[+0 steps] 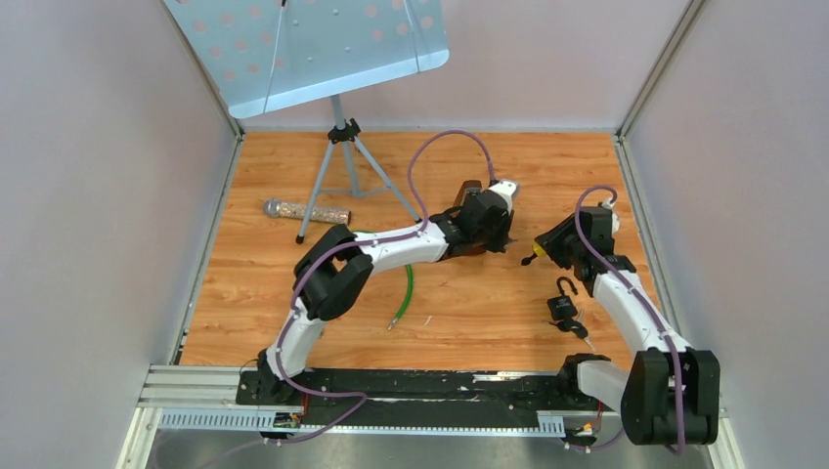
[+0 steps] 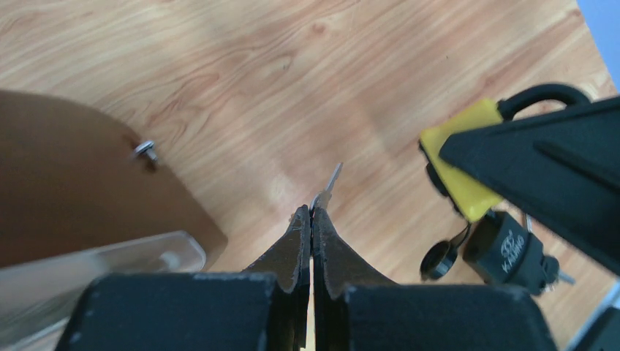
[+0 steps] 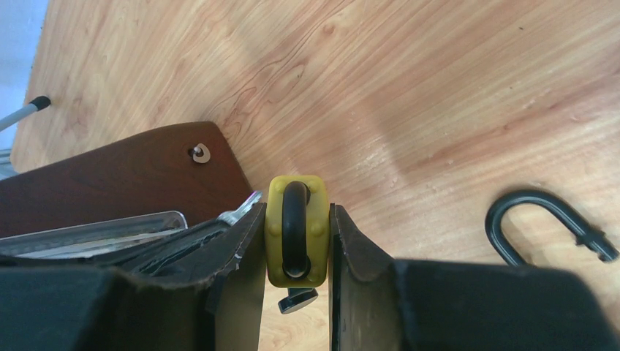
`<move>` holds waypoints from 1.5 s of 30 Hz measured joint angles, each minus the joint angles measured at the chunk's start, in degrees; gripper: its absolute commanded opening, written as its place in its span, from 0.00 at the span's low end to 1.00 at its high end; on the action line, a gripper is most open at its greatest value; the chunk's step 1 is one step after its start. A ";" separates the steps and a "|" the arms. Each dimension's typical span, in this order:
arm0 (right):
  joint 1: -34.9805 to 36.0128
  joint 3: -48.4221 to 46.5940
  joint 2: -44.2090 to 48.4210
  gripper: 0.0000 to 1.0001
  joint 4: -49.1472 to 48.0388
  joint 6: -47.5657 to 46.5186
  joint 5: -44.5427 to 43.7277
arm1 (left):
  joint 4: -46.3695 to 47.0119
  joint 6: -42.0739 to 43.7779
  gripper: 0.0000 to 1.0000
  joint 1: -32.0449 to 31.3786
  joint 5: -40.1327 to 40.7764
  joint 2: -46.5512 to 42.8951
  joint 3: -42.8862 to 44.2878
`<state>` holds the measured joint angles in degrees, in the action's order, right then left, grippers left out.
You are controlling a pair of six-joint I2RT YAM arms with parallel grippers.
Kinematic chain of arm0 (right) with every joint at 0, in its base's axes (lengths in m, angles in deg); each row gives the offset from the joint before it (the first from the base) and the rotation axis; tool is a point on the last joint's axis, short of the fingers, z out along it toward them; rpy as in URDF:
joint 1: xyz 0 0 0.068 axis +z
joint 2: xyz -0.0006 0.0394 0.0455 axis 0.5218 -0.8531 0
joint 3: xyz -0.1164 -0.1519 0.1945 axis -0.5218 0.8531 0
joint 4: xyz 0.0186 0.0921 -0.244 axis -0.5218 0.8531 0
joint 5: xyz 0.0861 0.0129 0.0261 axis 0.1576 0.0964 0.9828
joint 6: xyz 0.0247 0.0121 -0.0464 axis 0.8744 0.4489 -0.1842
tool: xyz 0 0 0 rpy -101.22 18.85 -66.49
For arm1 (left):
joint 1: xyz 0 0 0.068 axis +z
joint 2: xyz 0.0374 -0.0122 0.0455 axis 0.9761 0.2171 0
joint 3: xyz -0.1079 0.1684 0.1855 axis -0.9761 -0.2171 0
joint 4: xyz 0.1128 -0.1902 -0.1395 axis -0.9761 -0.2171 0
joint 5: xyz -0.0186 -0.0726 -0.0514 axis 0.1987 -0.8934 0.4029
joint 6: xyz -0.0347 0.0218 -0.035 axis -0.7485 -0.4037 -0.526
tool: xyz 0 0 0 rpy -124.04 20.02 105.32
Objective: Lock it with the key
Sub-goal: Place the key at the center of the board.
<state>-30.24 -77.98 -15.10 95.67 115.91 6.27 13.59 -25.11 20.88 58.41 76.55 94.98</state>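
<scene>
The left wrist view shows the key [image 2: 330, 183]: a thin silver tip sticks out of my left gripper [image 2: 312, 213], which is pinched flat on it. In the right wrist view, my right gripper [image 3: 295, 210] is clamped on the yellow padlock [image 3: 296, 234]. It has a black shackle and is held over the table [image 1: 489, 313], right of centre. Overhead, a black padlock [image 1: 562, 305] lies beside my right arm.

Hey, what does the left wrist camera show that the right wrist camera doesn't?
Left wrist only: the left pincer plainly shut on the key, and the black lock's body. Right wrist only: the stand's foot and the black lock's shackle; a silver tip beside the yellow lock may be that key. Both: the yellow lock clamped in the right pincer, the brown board with its screw, and the table.
</scene>
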 measured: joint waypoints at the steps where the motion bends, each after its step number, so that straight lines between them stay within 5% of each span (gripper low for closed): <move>1: -0.09 0.17 -0.94 0.04 -0.92 -0.22 0.48 | 0.15 0.02 0.00 -0.07 0.28 1.44 1.38; 9: -2.47 1.20 -11.10 0.07 -6.58 -1.03 5.07 | 2.86 -0.31 0.13 -0.35 1.18 8.11 6.86; 18: -2.91 1.22 -16.24 0.24 -8.55 -0.90 7.10 | 6.49 -1.01 0.51 -0.81 1.81 8.79 5.07; 25: -2.95 0.74 -16.48 0.58 -6.69 0.22 6.78 | 6.73 -0.17 0.54 -1.62 3.78 8.76 3.45; 34: -4.04 -3.82 -12.04 0.75 0.15 0.39 4.07 | 5.49 1.49 0.54 -4.44 6.19 2.29 -2.62; 40: -4.24 -4.28 -6.86 0.98 7.69 0.42 -1.90 | 4.50 1.18 0.56 -6.86 9.16 -8.61 -10.40; 45: -4.31 -2.84 1.25 1.00 13.79 1.01 -6.91 | 2.62 -0.98 0.65 -7.61 11.72 -17.53 -17.44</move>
<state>-34.54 -80.82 -13.86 109.46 116.92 -0.64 16.21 -26.09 13.28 70.12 59.02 77.54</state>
